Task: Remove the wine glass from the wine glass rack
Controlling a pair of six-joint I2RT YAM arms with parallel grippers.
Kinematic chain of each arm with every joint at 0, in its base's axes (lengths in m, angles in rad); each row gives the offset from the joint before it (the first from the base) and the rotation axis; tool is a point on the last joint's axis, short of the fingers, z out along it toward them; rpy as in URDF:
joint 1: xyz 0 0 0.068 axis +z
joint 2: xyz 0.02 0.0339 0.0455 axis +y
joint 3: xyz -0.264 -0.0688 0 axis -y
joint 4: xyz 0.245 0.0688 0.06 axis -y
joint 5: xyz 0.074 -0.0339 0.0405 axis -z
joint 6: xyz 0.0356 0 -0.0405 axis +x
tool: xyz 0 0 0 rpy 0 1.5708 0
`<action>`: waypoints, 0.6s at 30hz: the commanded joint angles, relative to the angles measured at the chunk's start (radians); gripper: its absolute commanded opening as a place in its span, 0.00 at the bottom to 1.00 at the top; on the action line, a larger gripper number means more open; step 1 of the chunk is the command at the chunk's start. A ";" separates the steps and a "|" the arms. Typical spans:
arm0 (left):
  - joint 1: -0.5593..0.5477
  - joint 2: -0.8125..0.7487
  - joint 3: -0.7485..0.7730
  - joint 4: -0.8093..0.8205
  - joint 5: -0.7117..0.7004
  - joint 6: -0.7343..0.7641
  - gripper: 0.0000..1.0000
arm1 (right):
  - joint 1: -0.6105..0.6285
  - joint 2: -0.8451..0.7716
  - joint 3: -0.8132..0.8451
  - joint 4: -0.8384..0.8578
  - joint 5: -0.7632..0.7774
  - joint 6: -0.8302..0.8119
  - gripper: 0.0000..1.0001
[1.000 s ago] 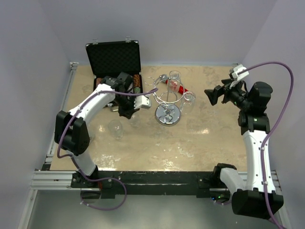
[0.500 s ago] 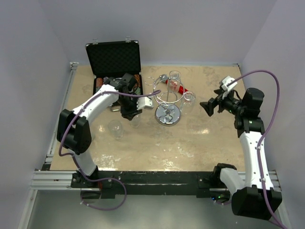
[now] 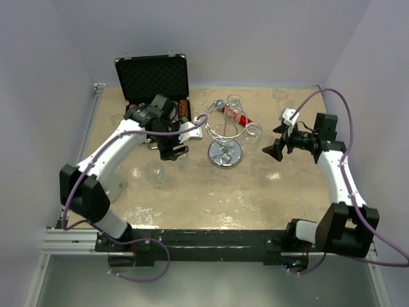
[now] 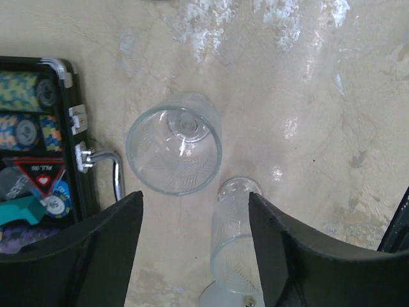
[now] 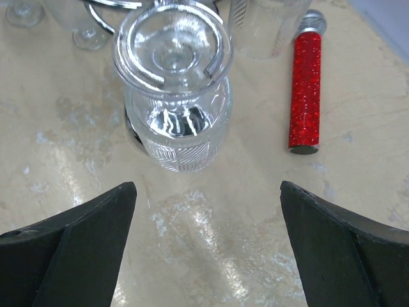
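Fingers of the left gripper (image 4: 195, 198) stand well apart above the table (image 4: 307, 96), clamped on nothing. A slim glass (image 4: 233, 243) sits low in the gap, close by one finger, though I cannot tell whether it touches. An upright glass (image 4: 174, 151) stands just beyond the tips, beside the black case (image 3: 153, 78). Across the table the right gripper (image 5: 208, 185) is spread wide too, empty, and aimed at the wine glass (image 5: 176, 121). This hangs upside down from the wine glass rack (image 3: 225, 155), with clear space between it and both fingers. That wrist camera catches only slivers of chrome wire at its top edge, plus a red glitter tube (image 5: 303, 89) lying off to one side. From overhead the whole rack shows, mirrored base and loops, with another glass (image 3: 234, 102) at its far side. Both the left wrist view and the overhead view look down on the coloured chips (image 4: 29, 128) in the case.
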 commanded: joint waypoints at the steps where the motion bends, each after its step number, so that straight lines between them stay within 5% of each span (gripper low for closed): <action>1: 0.008 -0.153 -0.055 0.061 -0.016 -0.091 0.76 | -0.004 0.081 0.066 -0.128 -0.084 -0.255 0.99; 9: 0.014 -0.278 -0.134 0.185 -0.011 -0.171 0.80 | 0.004 0.220 0.086 -0.175 -0.214 -0.402 0.98; 18: 0.014 -0.264 -0.081 0.156 -0.034 -0.173 0.80 | 0.020 0.499 0.236 -0.600 -0.363 -0.872 0.98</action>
